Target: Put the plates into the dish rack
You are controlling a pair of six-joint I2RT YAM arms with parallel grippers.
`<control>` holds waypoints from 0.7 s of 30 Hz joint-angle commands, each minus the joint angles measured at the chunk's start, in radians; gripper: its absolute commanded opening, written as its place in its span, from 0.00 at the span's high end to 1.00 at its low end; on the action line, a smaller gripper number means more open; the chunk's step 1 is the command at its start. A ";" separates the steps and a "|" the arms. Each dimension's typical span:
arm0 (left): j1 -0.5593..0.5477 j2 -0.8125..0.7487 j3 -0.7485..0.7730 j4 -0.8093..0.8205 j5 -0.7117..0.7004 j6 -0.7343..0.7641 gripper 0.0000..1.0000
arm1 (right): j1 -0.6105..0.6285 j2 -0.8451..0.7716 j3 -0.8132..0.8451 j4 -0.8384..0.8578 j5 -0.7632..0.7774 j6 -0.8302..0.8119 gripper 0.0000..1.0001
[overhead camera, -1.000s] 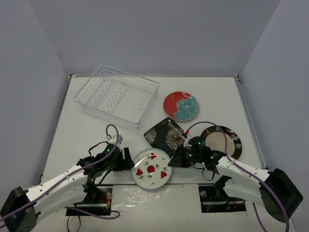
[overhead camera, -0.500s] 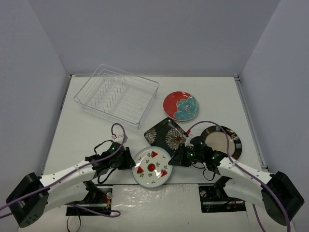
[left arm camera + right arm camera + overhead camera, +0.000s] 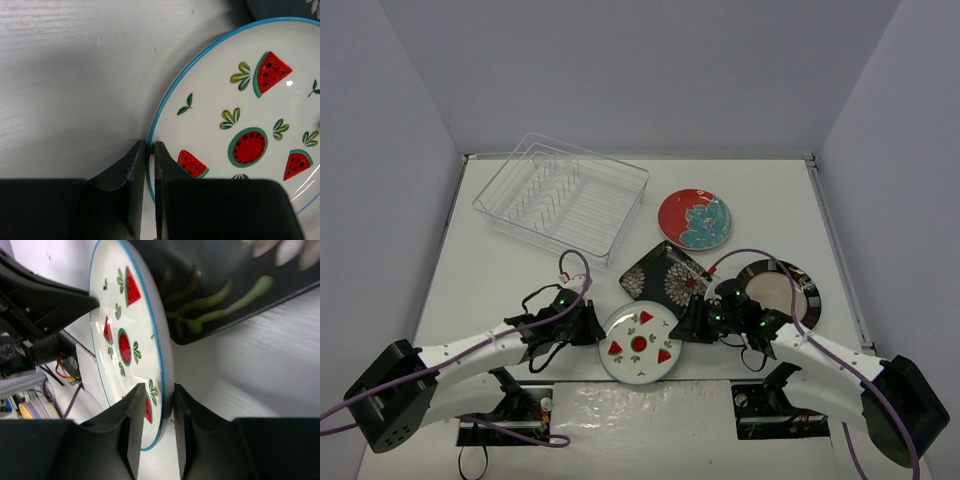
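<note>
White plate (image 3: 638, 345), watermelon-marked, lies at the lower centre of the overhead view. It is well apart from the dish rack (image 3: 582, 215) at upper left, and none of the plates is loaded yet.

My left gripper (image 3: 150, 146) is clamped on the plate's left rim, jaws almost together with only the thin blue edge between them. My right gripper (image 3: 159, 389) straddles the opposite rim with jaws a little apart and slack showing on one side. I cannot tell whether a pad touches the rim.

Risks, as I judge them:
- One pinch at the very edge carries the whole plate, so it could pivot in the pads or slide out on lifting.
- If my right jaws are not clear of the rim when the left arm rises, they could snag the plate and lever it loose.
- The black square plate (image 3: 665, 280) sits just beside the upper-right rim — a tilting lift could drag or knock it.
- The long carry across the table (image 3: 500, 270) gives a weak grip time to fail.
</note>
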 commanded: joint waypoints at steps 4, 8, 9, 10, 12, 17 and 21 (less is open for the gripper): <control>-0.038 0.053 -0.042 0.022 0.004 -0.029 1.00 | 0.048 0.063 0.057 0.227 -0.139 0.057 0.53; -0.039 0.014 -0.055 0.013 -0.005 -0.032 1.00 | 0.071 0.093 0.070 0.234 -0.116 0.057 0.47; -0.039 0.005 -0.056 0.012 -0.007 -0.033 1.00 | 0.075 0.099 0.073 0.236 -0.114 0.055 0.47; -0.040 0.000 -0.057 0.010 -0.008 -0.034 1.00 | 0.077 0.103 0.073 0.242 -0.115 0.055 0.47; -0.040 -0.017 -0.060 0.009 -0.010 -0.037 1.00 | 0.078 0.120 0.073 0.259 -0.115 0.056 0.48; -0.041 -0.052 -0.072 0.008 -0.019 -0.051 1.00 | 0.085 0.165 0.060 0.323 -0.118 0.060 0.63; -0.043 -0.086 -0.074 0.008 -0.021 -0.056 1.00 | 0.090 0.185 0.061 0.344 -0.123 0.058 0.81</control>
